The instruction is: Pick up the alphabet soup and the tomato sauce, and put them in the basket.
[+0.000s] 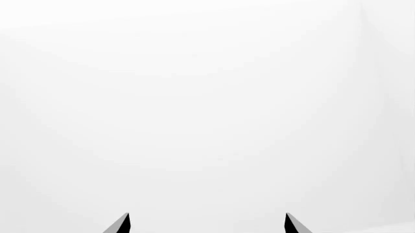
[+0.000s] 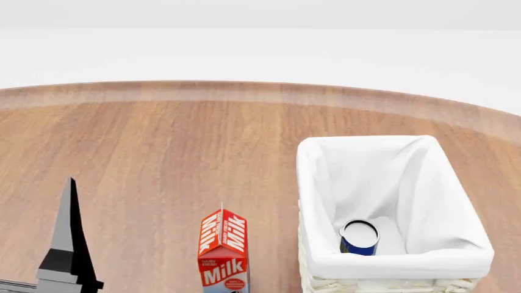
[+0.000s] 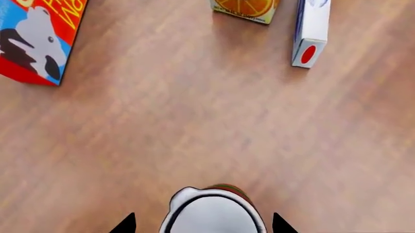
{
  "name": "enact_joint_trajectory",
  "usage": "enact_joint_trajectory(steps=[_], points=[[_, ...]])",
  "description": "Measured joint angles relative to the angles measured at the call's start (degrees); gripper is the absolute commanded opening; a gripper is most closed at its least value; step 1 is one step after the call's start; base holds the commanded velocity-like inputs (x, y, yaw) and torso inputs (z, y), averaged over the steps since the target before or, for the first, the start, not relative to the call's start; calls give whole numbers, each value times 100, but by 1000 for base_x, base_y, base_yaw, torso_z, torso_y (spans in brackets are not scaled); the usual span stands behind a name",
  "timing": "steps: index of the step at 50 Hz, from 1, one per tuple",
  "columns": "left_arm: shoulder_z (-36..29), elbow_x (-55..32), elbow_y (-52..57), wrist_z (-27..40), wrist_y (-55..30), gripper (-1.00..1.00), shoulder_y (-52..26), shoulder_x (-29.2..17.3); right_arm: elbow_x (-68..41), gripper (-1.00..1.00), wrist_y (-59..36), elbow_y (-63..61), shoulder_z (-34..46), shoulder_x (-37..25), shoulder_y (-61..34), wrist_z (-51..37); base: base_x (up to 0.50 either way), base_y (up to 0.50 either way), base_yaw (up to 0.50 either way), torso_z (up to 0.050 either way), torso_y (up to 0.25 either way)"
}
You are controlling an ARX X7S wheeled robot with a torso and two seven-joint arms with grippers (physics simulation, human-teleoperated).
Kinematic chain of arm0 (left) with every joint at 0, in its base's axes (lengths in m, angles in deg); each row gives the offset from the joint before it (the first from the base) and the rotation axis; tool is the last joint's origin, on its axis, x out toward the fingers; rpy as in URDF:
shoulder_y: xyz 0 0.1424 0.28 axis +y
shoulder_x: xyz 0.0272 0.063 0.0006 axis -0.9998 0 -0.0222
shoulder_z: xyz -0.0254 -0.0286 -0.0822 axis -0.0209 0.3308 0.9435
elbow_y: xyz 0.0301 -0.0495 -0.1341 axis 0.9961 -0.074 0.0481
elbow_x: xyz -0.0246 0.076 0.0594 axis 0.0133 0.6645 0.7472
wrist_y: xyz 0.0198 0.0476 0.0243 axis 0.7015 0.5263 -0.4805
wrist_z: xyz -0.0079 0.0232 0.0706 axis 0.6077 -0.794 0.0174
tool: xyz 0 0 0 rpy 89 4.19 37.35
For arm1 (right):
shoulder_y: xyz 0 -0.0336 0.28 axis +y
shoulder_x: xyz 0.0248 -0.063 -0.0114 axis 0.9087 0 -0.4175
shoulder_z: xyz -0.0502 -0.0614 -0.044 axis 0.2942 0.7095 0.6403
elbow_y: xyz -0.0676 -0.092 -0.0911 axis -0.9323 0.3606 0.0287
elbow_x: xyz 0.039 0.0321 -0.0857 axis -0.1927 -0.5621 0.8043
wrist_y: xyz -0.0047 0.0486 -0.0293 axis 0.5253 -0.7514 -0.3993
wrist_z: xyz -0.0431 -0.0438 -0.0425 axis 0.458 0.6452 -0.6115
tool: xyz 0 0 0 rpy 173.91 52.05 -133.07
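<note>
Bare table (image 2: 163, 152) lies open left of the basket (image 2: 313, 183); milk carton (image 2: 223, 250) stands near.

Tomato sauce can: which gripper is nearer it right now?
Right. The right gripper sits directly over the tomato sauce, fingertips on either side of its top. The left gripper faces only blank white, no can in its view.

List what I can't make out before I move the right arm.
Right wrist view: the edge cuts off the right tool and the tomato sauce, so contact is unclear.
Head view: the right tool is out of frame; the basket wall hides most of the alphabet soup label.
Left wrist view: only the left tool tips against blank white.
</note>
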Motion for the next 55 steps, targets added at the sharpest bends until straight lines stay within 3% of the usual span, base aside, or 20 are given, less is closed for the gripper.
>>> enact_joint_trajectory(steps=[30,31,55], points=[[-49,16,-75,12,82,100,31,1,120,100,309,352,55,52,164,160,0,0,0,0,0],[-51,16,-78,12,84,100,31,1,126,-100,320,362,57,54,170,164,0,0,0,0,0],[-74,12,-86,23,88,100,23,-15,-101,-100,371,160,-84,-120,200,-68,0,0,0,0,0]])
